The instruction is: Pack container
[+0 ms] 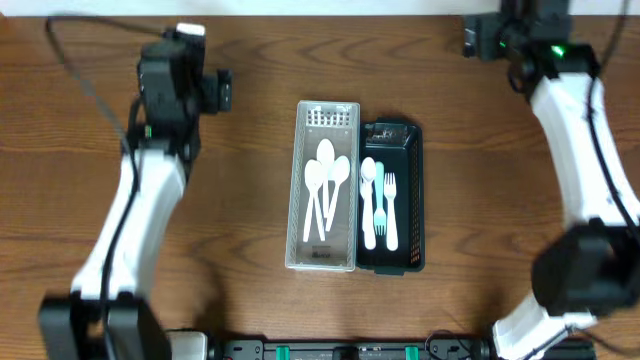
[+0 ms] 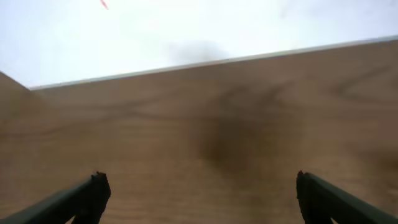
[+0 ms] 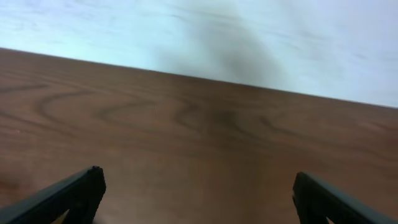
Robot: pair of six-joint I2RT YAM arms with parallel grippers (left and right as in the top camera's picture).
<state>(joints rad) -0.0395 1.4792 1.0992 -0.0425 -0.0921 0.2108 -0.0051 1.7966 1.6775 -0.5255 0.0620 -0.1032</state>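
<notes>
Holding white spoons [image 1: 325,180], the clear tray [image 1: 344,236] bears an unreadably small marking [image 1: 322,255].

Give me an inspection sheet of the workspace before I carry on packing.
Surface: wooden table, no spills seen.
Job's things: clear container holding four white spoons; black container beside it, holding white and teal cutlery.
Clutter: nothing seen.
Grippers: left end effector open, empty; right end effector open, empty.
Cables: black cable looping at far left.
Surroundings: pale surface beyond the table edge.

Spoons [image 1: 326,153] look white, basket [image 1: 416,190] black, tray [image 1: 296,200] apparently clear.
</notes>
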